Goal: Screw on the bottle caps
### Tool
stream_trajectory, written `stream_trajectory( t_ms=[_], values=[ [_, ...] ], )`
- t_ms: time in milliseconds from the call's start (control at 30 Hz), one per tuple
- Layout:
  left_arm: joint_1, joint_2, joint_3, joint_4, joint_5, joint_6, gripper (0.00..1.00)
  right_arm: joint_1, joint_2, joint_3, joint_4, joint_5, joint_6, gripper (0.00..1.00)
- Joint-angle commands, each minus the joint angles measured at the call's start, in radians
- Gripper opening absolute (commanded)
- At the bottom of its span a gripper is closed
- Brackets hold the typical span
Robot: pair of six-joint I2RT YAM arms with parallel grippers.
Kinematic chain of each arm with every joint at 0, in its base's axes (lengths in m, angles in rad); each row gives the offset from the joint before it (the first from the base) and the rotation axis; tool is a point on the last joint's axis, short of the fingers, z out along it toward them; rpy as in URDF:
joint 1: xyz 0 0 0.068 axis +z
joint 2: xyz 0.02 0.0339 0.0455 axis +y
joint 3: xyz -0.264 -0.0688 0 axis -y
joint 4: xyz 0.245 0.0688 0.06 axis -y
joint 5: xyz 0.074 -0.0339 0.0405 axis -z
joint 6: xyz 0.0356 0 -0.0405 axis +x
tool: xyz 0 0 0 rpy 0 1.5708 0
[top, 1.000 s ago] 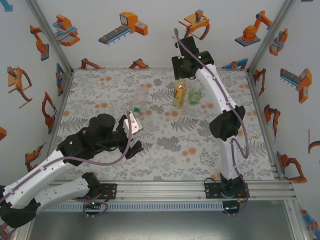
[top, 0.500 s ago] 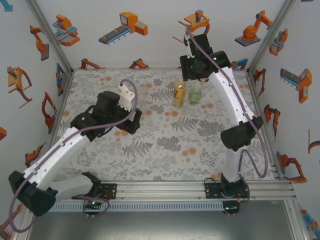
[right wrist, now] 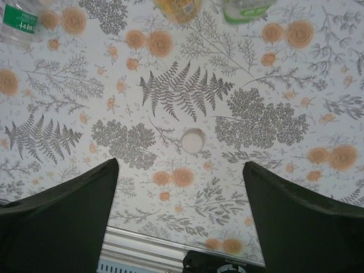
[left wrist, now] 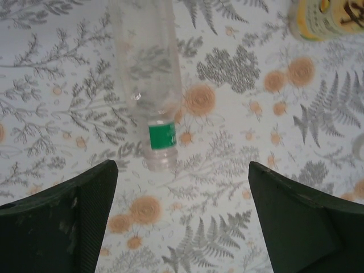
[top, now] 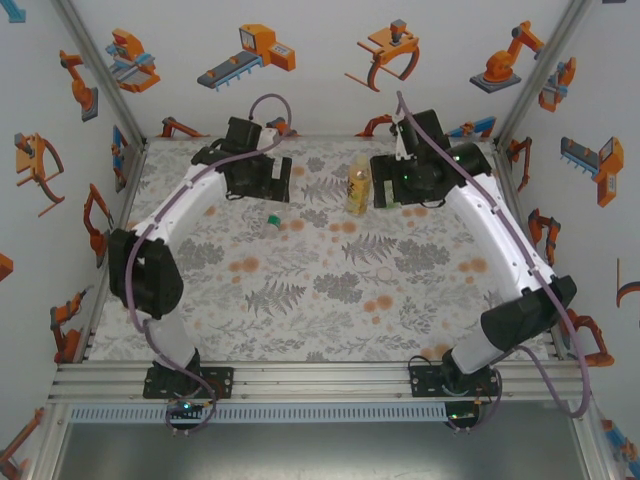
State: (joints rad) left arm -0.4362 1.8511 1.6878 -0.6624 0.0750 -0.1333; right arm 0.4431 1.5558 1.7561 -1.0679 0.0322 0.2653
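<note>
Currently both arms reach toward the far half of the flower-printed surface (top: 330,300). The left gripper (left wrist: 182,170) is spread wide, its two dark fingers (left wrist: 74,222) far apart with nothing held between them. On the surface beneath it a clear bottle (left wrist: 145,62) lies on its side, its body running away toward the top of the left wrist view and its neck end pointing back toward the gripper. A green band (left wrist: 162,136) wraps that neck end, and the pale tip beyond it lies left of the middle of the gap, clear of both fingers. Whether the band is a cap or a label I cannot tell. From the top external view the same green spot sits just on the near side of the left gripper.

The amber bottle (top: 359,188) stands upright between the two grippers, nearer the right one. Its yellow label shows at the upper right corner of the left wrist view.

The right gripper (right wrist: 180,163) is also spread wide and holds nothing. A white cap (right wrist: 193,140) lies alone on the surface, in line with the gap between its fingers and apart from both. At the top edge of the right wrist view, cut off by the frame, a green-labelled bottle (right wrist: 244,8) stands just beside the amber bottle, well apart from the white cap.
</note>
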Motion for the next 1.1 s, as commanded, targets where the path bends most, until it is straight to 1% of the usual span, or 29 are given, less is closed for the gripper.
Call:
stream_trajectory(
  t_ms=[0, 33, 67, 233, 333, 533, 633, 800, 933, 1067],
  values=[
    [0.007, 0.089, 0.116, -0.073, -0.022, 0.018, 0.89, 0.005, -0.067, -0.069, 0.028, -0.036, 0.035, 0.94],
    [0.007, 0.126, 0.151, -0.082, -0.030, 0.028, 0.90, 0.003, -0.083, -0.096, 0.032, -0.049, 0.043, 0.98],
    [0.007, 0.154, 0.179, -0.090, -0.036, 0.036, 0.90, 0.005, -0.097, -0.119, 0.038, -0.060, 0.051, 0.99],
    [0.006, 0.297, 0.309, -0.123, -0.078, 0.069, 0.91, 0.004, -0.177, -0.244, 0.083, -0.085, 0.089, 0.99],
    [0.005, 0.361, 0.352, -0.125, -0.102, 0.084, 0.92, 0.003, -0.217, -0.295, 0.090, -0.081, 0.101, 0.98],
    [0.002, 0.487, 0.454, -0.132, -0.111, 0.095, 0.92, 0.003, -0.272, -0.366, 0.089, -0.082, 0.118, 0.97],
    [-0.002, 0.537, 0.507, -0.138, -0.124, 0.099, 0.92, 0.004, -0.284, -0.388, 0.088, -0.087, 0.127, 0.96],
    [-0.008, 0.637, 0.618, -0.148, -0.178, 0.123, 0.91, 0.005, -0.287, -0.404, 0.081, -0.102, 0.138, 0.94],
    [-0.007, 0.713, 0.724, -0.174, -0.185, 0.129, 0.89, 0.004, -0.293, -0.405, 0.062, -0.088, 0.133, 0.93],
    [-0.008, 0.760, 0.783, -0.179, -0.172, 0.127, 0.85, 0.006, -0.302, -0.409, 0.044, -0.066, 0.126, 0.93]
  ],
)
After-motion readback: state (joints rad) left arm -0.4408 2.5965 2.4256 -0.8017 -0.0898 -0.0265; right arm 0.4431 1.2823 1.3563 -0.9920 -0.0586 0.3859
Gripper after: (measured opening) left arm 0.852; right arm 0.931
